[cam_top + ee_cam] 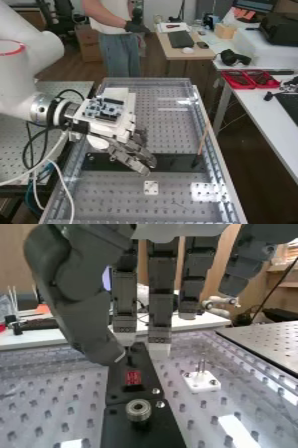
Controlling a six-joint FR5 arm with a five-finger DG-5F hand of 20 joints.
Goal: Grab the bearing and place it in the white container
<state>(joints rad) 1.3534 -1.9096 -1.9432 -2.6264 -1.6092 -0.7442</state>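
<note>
On the perforated counter (pixel 120 196), likely bearing unheld

Toward the arm's side, a ridged metal cylinder (pixel 138 409), judged the bearing, is stood on a black strip (pixel 178 162), apart from the robot hand (pixel 132 162), its fingers spread, empty. Red trays (pixel 234 79) are set far right.

Open room is left over the far part of the perforated tabletop (pixel 174 131), between its far edge and the black strip (pixel 176 162). Low passage along the strip is obstructed by a round metal knob (pixel 138 409) and a red block (pixel 134 377); near the tabletop edge opposite the arm, it is obstructed by a slanting brown stick (pixel 202 140). Between the strip and the near edge, a white plate (pixel 151 187) is topped by upright pins (pixel 202 364), with bare surface left around it.
</note>
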